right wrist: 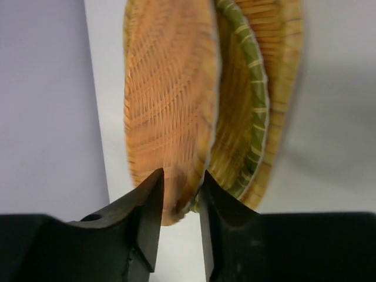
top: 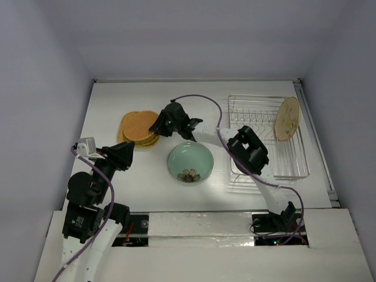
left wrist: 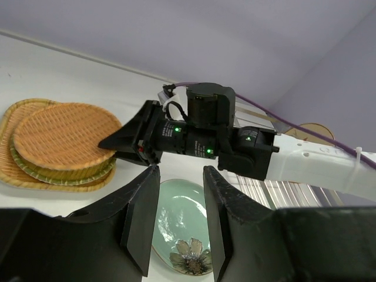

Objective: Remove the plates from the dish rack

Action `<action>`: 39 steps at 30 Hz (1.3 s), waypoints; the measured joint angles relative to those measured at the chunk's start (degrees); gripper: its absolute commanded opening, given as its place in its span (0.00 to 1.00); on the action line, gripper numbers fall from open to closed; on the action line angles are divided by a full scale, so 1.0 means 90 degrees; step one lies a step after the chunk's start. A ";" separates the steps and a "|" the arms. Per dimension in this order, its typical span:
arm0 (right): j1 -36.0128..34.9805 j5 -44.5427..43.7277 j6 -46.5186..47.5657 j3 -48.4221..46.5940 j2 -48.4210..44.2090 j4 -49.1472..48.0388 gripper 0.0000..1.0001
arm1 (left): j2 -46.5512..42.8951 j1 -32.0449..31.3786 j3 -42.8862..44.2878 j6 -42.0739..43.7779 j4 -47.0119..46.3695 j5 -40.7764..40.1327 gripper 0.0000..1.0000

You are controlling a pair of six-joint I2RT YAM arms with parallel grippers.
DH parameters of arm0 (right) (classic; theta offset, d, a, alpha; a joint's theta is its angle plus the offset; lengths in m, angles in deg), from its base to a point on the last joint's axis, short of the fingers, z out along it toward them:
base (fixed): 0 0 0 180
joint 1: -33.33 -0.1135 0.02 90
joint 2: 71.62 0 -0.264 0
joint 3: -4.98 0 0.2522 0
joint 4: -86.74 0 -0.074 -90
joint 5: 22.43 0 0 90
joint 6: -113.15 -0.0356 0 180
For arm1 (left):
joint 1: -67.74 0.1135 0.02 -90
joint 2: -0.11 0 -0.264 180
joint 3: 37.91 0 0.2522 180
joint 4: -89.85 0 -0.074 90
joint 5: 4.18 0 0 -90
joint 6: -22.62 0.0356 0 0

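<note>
Three orange woven plates are stacked [top: 140, 129] at the table's back left. My right gripper [top: 160, 125] reaches across to the stack and is shut on the near edge of the top orange plate [right wrist: 167, 100], which lies on the other two [right wrist: 255, 106]. The pale green flower plate [top: 190, 163] lies flat mid-table. The beige floral plate [top: 287, 118] stands upright in the silver dish rack [top: 267, 170] at the right. My left gripper [top: 124, 155] is open and empty, and in its wrist view [left wrist: 181, 171] it hovers over the green plate [left wrist: 182, 223].
The right arm [left wrist: 247, 147] stretches across the table between the rack and the stack, above the green plate's far side. White walls close in the left, back and right. The rack's raised rim runs along the right table edge.
</note>
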 measured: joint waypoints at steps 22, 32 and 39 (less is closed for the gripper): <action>-0.0393 -0.1396 0.1460 -0.0010 -0.1086 0.1528 0.78 | 0.0024 0.0000 0.0000 0.0000 0.0000 0.0000 0.33; -0.0401 -0.2025 0.2135 0.0726 -0.2142 0.1982 0.00 | 0.0024 0.0000 0.0000 0.0000 0.0000 0.0000 0.30; 0.0097 -0.3407 0.2676 0.2533 -0.4631 0.2713 0.00 | 0.0024 0.0000 0.0000 -0.0005 -0.0002 0.0005 0.18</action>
